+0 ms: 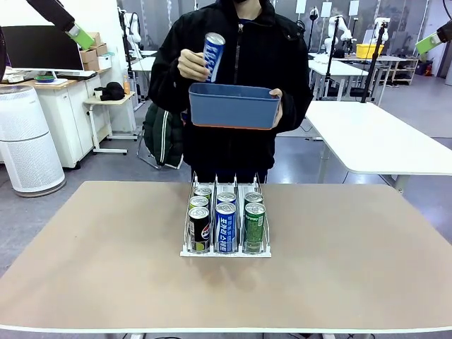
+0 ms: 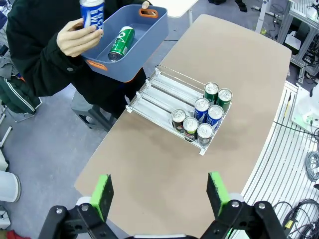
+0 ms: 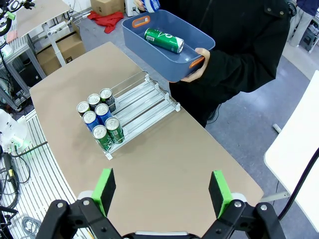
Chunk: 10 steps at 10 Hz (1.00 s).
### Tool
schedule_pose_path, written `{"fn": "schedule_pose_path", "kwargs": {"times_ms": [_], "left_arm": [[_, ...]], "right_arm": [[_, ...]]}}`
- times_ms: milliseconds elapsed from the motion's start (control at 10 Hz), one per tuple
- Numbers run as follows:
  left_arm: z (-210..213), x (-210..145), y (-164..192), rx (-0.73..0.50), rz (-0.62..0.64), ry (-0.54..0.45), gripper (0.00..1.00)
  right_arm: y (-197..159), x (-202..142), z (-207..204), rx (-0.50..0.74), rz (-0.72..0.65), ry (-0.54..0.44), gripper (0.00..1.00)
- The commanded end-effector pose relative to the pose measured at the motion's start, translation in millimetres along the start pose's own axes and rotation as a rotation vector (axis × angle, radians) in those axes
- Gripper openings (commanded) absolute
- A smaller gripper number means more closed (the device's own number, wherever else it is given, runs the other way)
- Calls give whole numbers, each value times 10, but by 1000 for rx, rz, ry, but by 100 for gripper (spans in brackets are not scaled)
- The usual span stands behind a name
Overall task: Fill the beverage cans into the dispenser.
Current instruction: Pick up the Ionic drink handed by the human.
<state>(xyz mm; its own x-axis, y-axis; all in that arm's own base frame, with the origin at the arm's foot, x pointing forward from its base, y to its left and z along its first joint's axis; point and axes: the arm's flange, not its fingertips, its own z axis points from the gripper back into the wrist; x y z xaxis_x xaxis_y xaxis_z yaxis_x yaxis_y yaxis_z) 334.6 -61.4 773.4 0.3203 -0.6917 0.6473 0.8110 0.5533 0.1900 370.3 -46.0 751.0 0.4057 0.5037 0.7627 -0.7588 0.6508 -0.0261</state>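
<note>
- The left gripper (image 2: 159, 193) hangs high above the table (image 2: 164, 164), its jaws spread wide and holding nothing.
- The right gripper (image 3: 162, 191) is also wide open and empty, high over the table.
- The dispenser (image 2: 160, 94) stands in the middle of the table.
- Seven cans stand upright at its robot-side end: three black cans (image 1: 200, 227) in the left lane, two blue cans (image 1: 225, 224) in the middle lane and two green cans (image 1: 254, 223) in the right lane.
- A person at the far side holds a blue bin (image 1: 233, 109) with one hand (image 1: 277, 106), beyond the dispenser and higher up.
- A loose green can (image 2: 121, 42) lies on its side in the bin.
- The person's other hand (image 1: 192, 65) holds a raised blue can (image 1: 212, 56) just above the bin.
</note>
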Motion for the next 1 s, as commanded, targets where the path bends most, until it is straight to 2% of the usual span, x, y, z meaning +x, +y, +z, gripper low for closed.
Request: {"fn": "schedule_pose_path", "kwargs": {"times_ms": [0,900], "left_arm": [[0,-3,15,-6,-7,7,100],[0,-3,15,-6,-7,7,100]], "right_arm": [[13,14,-9,12,-5,-3,100],[13,14,-9,12,-5,-3,100]]}}
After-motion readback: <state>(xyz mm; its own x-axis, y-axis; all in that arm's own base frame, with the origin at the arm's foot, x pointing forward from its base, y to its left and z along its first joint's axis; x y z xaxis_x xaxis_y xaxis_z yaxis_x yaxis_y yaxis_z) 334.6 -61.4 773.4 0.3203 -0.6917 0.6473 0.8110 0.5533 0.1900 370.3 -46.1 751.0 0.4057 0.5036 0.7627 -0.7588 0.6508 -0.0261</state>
